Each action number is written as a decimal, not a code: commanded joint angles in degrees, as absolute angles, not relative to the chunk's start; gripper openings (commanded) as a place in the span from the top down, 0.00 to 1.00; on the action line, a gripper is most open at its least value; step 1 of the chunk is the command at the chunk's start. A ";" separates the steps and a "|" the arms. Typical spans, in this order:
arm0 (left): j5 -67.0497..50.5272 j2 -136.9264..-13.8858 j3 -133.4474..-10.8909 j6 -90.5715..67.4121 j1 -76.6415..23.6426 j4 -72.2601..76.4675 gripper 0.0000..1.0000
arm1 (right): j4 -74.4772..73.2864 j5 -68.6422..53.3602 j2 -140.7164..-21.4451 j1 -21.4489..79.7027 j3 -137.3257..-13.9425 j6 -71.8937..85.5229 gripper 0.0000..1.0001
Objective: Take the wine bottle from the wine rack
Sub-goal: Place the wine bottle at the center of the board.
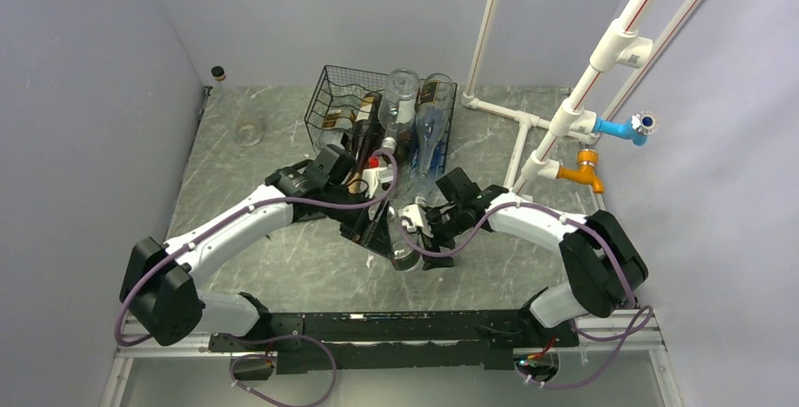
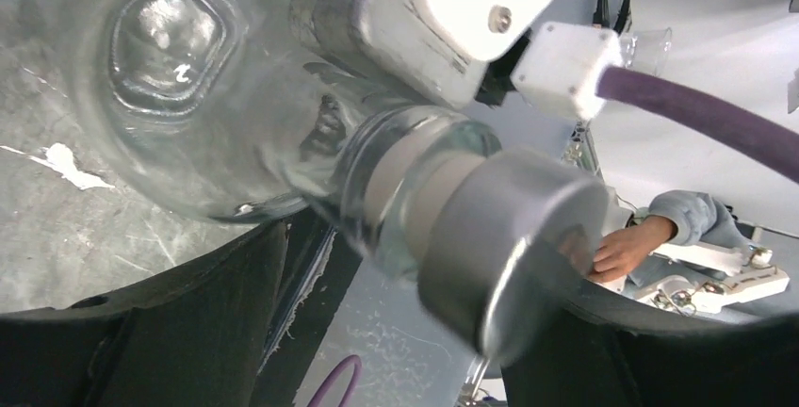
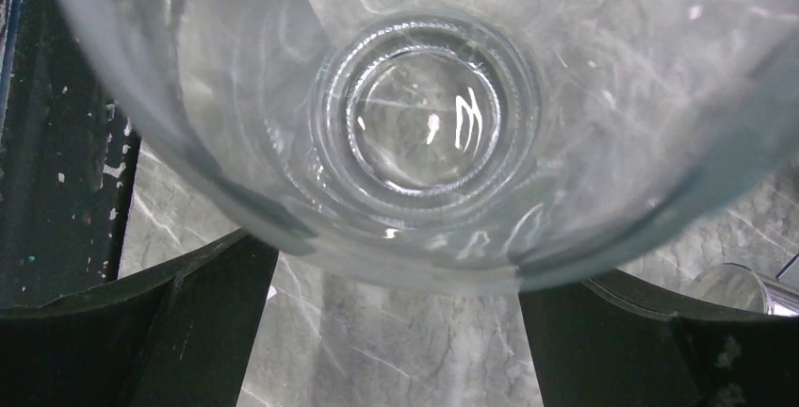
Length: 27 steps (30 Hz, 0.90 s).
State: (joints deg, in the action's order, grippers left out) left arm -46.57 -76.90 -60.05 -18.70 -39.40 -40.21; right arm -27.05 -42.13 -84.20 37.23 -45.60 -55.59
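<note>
1. far left, back corner: clear dark-capped bottle (image 1: 219, 73) standing on the table (image 1: 226, 200). well apart from the work, no part in it.
2. left gripper (image 1: 372, 225) reaches in from the left, in front of the rack. its fingers (image 2: 160, 341) stand apart, wider than the neck and silver cap (image 2: 513, 256) that run between them. looks like a loose straddle to steady the neck, not a clamp.
3. wine rack (image 1: 325, 105) sits at the back centre, other bottles lying in its wire rows.
4. wine bottle (image 1: 403, 249), clear glass: out of the rack, in front of it, between the two grippers, cap end toward the left wrist. cannot tell whether it rests on the table or hangs just above.
5. right gripper (image 1: 426, 230) comes in from the right, beside the bottle's body. its fingers (image 3: 188, 332) are spread wide either side of the glass; cannot tell whether they press on it. two arms likely because the bottle is long and slick.
6. far right: white pipes (image 1: 528, 129) with blue (image 1: 624, 129) and orange (image 1: 582, 170) taps, unused.
7. judgement: removal looks nearly done.
</note>
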 commanded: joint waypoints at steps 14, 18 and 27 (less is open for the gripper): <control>-29.49 -57.10 -51.78 -16.51 -41.46 -23.32 0.20 | -31.73 -45.78 -82.72 33.55 -49.23 -58.08 0.04; -22.79 -52.72 -46.97 -14.11 -43.82 -15.34 0.19 | -33.00 -46.67 -82.63 33.01 -49.86 -58.75 0.04; -11.45 -47.49 -38.42 -7.95 -49.77 2.94 0.15 | -37.26 -48.88 -82.92 31.81 -51.71 -61.12 0.03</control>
